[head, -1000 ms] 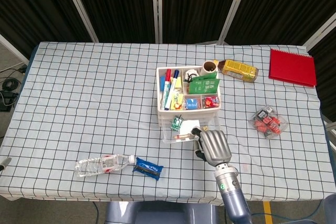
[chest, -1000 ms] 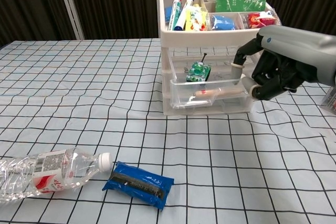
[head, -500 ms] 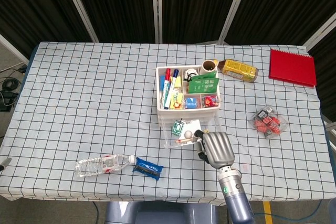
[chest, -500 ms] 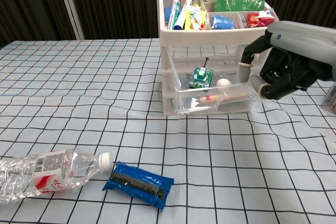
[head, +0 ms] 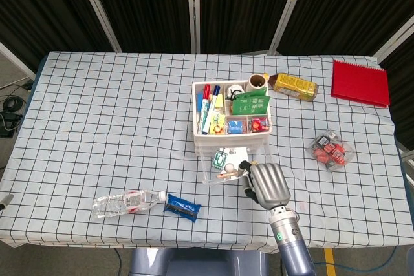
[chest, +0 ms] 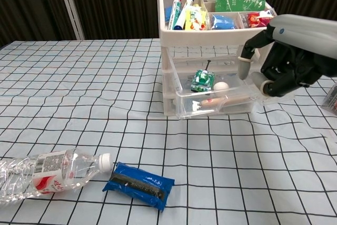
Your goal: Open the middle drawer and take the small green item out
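Observation:
The white drawer unit [head: 201,141] [chest: 166,69] stands mid-table, its top tray full of markers and packets. Its clear middle drawer [head: 215,178] [chest: 221,107] is pulled out toward me. Inside lie the small green item [head: 220,158] [chest: 202,80], a white ball [chest: 221,85] and a pale stick with a red tip. My right hand [head: 265,184] [chest: 284,61] is at the drawer's right front corner, fingers over the rim and the thumb against the outside, gripping it. Only a fingertip of my left hand shows, at the head view's left edge.
A crushed water bottle [head: 126,201] [chest: 42,175] and a blue packet [head: 182,207] [chest: 138,184] lie at the front left. A clear pack of red pieces [head: 330,150], a red notebook [head: 359,83] and a yellow box [head: 294,86] sit to the right and behind.
The middle drawer has slid further out toward the table's front with my right hand drawing back alongside it. The white ball rolled into view beside the green item.

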`<state>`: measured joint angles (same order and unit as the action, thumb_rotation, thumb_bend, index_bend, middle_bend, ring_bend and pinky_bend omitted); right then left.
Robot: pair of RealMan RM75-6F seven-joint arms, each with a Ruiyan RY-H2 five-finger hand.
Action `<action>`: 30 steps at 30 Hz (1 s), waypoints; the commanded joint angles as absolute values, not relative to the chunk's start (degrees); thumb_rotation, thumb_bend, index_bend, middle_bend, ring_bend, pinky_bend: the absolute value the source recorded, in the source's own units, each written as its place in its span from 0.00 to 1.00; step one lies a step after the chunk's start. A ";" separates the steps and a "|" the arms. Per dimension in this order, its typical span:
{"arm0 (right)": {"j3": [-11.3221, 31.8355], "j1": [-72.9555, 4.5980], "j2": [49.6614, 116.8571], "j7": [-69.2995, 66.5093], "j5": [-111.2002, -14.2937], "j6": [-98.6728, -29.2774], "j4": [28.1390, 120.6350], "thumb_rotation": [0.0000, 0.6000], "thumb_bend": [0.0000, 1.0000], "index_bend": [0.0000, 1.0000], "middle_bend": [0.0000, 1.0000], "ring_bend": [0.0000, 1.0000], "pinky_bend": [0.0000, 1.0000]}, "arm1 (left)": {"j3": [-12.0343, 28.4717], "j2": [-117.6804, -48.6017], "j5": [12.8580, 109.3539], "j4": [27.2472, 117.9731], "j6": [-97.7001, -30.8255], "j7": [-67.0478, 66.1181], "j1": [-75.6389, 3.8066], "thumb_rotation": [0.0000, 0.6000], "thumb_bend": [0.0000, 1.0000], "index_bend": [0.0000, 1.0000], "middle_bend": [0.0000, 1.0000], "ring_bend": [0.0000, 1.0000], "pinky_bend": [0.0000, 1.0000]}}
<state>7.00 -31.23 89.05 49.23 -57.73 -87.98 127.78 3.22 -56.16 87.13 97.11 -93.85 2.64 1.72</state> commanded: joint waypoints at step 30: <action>18.82 -42.58 95.22 64.23 -48.52 -87.37 125.98 1.00 0.15 0.46 1.00 1.00 0.77 | 3.83 -55.48 85.95 96.70 -93.94 5.16 1.97 1.00 0.06 0.00 0.00 0.00 0.00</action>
<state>18.35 -41.75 94.78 63.74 -49.03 -87.77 126.95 3.83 -55.47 85.96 96.71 -93.94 5.15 1.97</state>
